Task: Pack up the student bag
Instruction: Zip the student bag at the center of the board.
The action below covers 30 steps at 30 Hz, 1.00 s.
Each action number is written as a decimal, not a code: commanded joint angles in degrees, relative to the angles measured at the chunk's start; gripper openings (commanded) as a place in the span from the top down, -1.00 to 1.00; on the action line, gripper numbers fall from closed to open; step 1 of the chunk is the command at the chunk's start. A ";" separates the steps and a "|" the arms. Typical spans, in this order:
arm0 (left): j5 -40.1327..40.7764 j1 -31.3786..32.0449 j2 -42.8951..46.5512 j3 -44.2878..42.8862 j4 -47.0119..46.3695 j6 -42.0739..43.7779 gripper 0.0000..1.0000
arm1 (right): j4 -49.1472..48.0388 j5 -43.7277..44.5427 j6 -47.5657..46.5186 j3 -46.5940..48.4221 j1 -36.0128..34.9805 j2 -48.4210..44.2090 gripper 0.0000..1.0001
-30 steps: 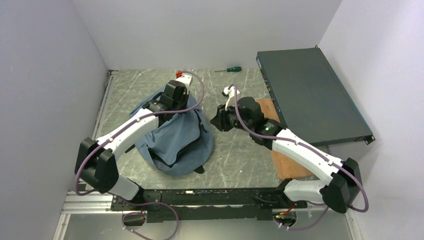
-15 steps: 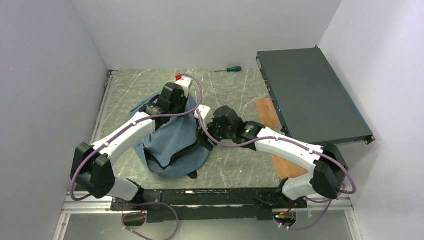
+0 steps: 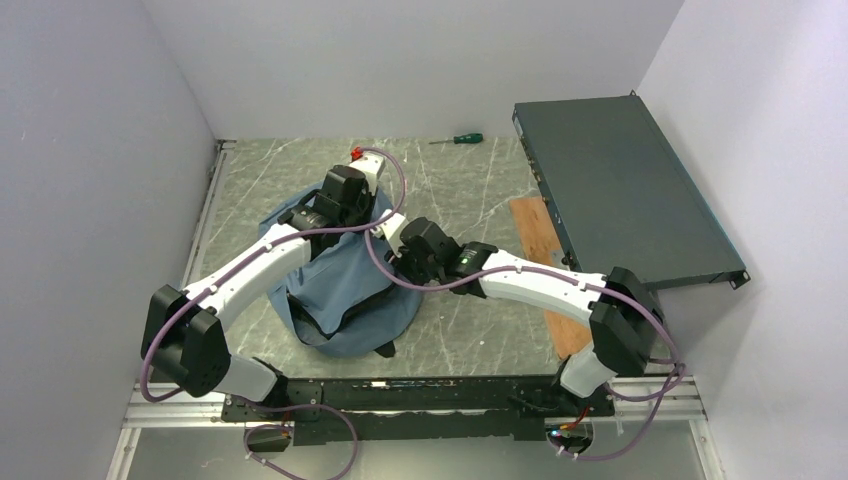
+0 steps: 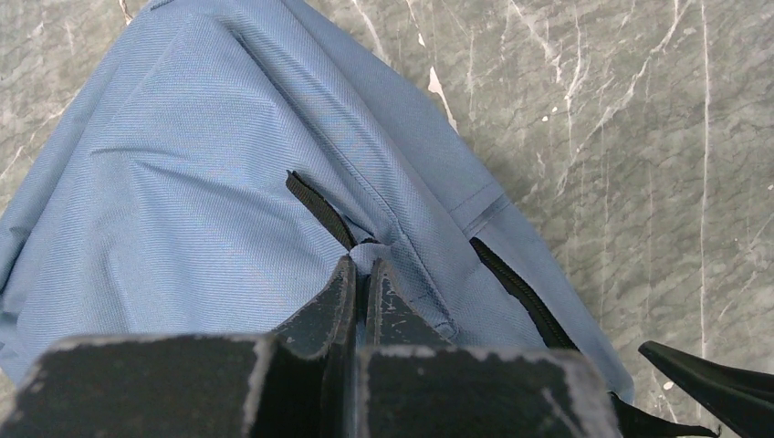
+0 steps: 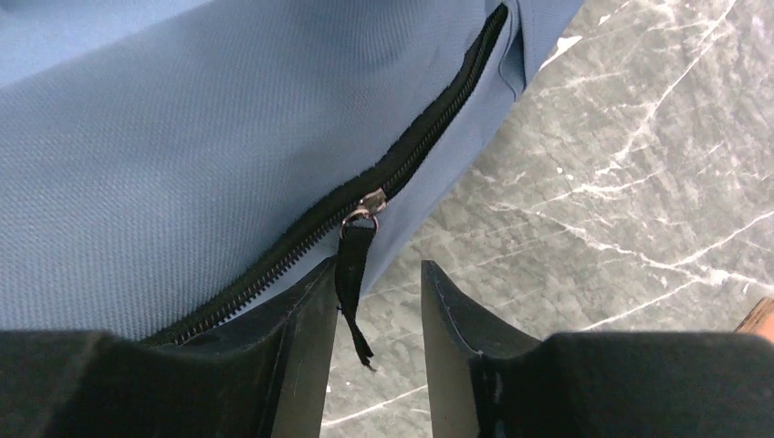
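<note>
The grey-blue student bag [image 3: 340, 285] stands on the marble table, held up at its top. My left gripper [image 3: 362, 220] is shut on a fold of the bag's fabric [image 4: 183, 182] near a black strap; its fingertips [image 4: 362, 266] pinch the cloth. My right gripper [image 3: 402, 262] is at the bag's right side, open. In the right wrist view the bag's partly open black zipper [image 5: 402, 155] runs diagonally, and its black pull tab [image 5: 354, 265] hangs between the jaws of the right gripper [image 5: 377, 271], close against the left finger [image 5: 306, 319].
A flat dark grey metal box [image 3: 620, 190] fills the right rear. A wooden board [image 3: 545, 270] lies partly under it. A green-handled screwdriver [image 3: 458, 139] rests at the back wall. Walls close in on three sides.
My right arm came down at the bag's right side, bringing its open jaws around the zipper pull. The left gripper stayed shut on the bag's top; the bag shifted slightly.
</note>
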<state>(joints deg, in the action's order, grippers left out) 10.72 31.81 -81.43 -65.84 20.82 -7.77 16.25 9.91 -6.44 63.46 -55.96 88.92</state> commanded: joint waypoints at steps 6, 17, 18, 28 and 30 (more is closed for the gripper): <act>0.37 0.18 0.27 -2.93 -0.52 -0.68 1.00 | 0.25 3.60 -0.05 5.67 -1.78 0.63 0.62; 11.95 -4.55 -6.54 -9.75 0.95 -2.22 1.00 | 3.26 -14.06 7.17 -1.61 -2.57 -6.87 1.00; 11.84 -4.56 -6.63 -9.76 0.04 -1.60 1.00 | 1.37 -19.03 9.52 -2.73 -2.76 -7.59 1.00; 7.25 -3.95 -3.93 -5.48 -3.93 -0.59 1.00 | -18.34 -46.68 25.32 -12.30 -5.16 -12.38 1.00; 3.80 -4.11 -4.28 -7.04 -1.01 0.39 1.00 | -18.57 -44.00 26.33 -12.82 -4.70 -12.53 1.00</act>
<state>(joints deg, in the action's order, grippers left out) 11.40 30.20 -87.13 -71.18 29.58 -10.81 -0.62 -19.40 12.86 51.37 -58.19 79.44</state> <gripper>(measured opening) 0.029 0.009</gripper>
